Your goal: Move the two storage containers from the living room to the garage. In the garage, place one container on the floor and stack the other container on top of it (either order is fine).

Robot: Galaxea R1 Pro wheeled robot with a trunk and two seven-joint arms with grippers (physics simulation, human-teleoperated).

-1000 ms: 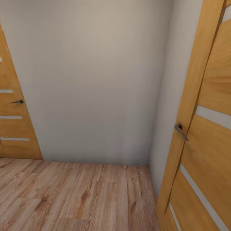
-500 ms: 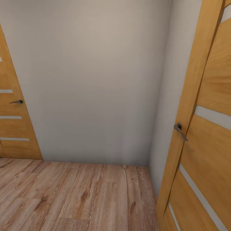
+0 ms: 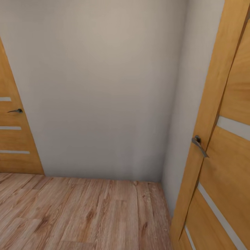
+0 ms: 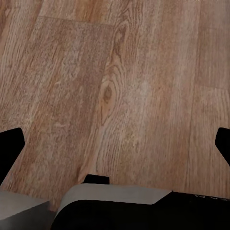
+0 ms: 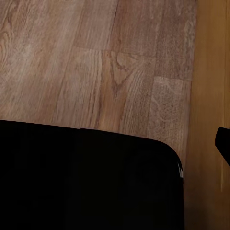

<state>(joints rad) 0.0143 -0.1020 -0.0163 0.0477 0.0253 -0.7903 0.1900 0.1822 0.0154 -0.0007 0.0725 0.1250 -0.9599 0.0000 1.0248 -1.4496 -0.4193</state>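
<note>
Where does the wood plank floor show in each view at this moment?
Head view: the wood floor runs along the bottom, under the white wall.
Left wrist view: it lies beyond the dark arm parts.
Right wrist view: it lies beyond the black arm body.
Shared landmark: the orange door, probably the plain strip beside the planks.

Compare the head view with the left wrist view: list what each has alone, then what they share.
Head view alone: a plain wall, a wooden door at left with its handle, and a wooden door at right with its handle.
Left wrist view alone: the left tool, its dark fingertips at the picture's two edges, wide apart with nothing between them, and part of the robot's body.
Shared: the light wood plank floor.
</note>
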